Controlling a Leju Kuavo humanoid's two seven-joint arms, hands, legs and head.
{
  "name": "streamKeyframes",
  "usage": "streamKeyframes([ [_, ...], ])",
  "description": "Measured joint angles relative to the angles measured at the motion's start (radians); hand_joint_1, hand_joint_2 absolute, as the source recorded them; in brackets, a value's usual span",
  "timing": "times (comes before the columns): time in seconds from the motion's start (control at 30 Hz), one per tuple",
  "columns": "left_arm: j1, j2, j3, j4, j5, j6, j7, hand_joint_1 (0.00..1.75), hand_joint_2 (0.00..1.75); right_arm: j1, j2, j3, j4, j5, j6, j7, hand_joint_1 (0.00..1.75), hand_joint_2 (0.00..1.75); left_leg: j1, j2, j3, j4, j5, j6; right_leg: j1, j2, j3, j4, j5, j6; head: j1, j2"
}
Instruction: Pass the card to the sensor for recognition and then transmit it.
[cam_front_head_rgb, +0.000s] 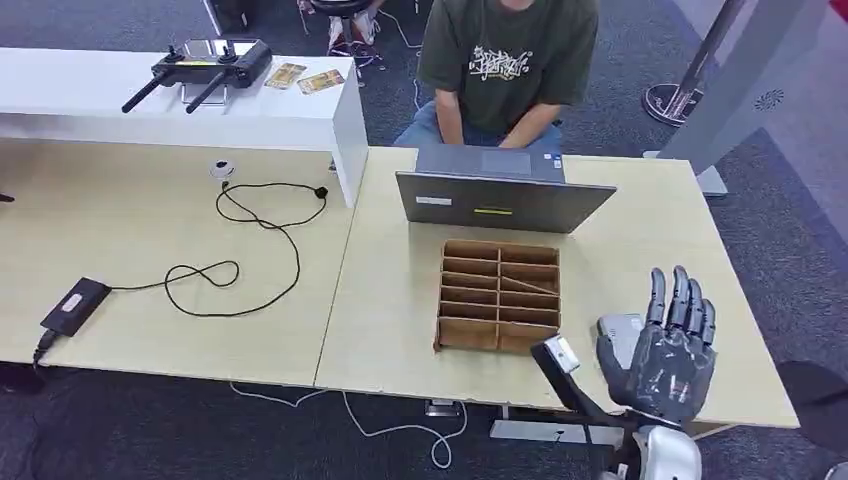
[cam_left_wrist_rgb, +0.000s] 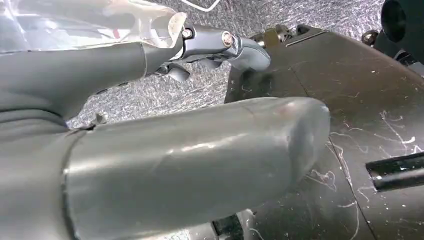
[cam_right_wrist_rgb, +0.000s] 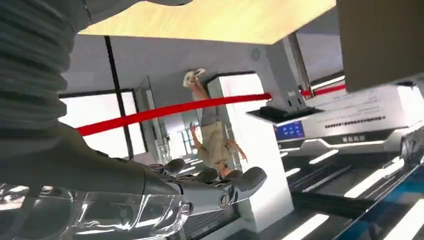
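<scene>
Meanwhile two cards (cam_front_head_rgb: 303, 78) on white shelf (cam_front_head_rgb: 150, 105) — right hand (cam_front_head_rgb: 667, 345) raised, fingers apart, empty; left hand (cam_left_wrist_rgb: 165, 150) state unclear.

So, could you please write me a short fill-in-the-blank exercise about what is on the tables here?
1. The cardboard divider box sits just in front of the ____.
2. The right robot hand is raised with its fingers ____.
3. The two cards lie on the ____ shelf.
4. The remote controller lies ____ of the cards.

Missing words: laptop; apart; white; left
</scene>
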Motion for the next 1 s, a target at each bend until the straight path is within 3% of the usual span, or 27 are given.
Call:
streamKeyframes([
  [0.43,0.002,-0.001,0.002,0.0,0.0,0.0,0.0,0.0,0.0,0.006,0.003,0.024,-0.005,0.0,0.03,-0.028,0.0,1.75,0.0,0.0,0.0,0.0,0.0,0.0,0.0,0.0,0.0,0.0,0.0,0.0,0.0,0.0],
  [0.8,0.001,-0.002,0.002,0.0,-0.003,-0.01,0.0,0.0,0.0,0.004,0.027,0.021,-0.015,0.0,0.193,-0.084,0.0,1.75,0.0,0.0,0.0,0.0,0.0,0.0,0.0,0.0,0.0,0.0,0.0,0.0,0.0,0.0],
  [1.0,0.0,-0.002,0.003,0.0,-0.003,-0.015,-0.002,0.0,0.0,-0.002,0.036,0.021,0.004,-0.004,0.221,-0.097,0.0,1.75,0.0,0.0,0.0,0.0,0.0,0.0,0.0,0.0,0.0,0.0,0.0,0.0,0.0,0.0],
])
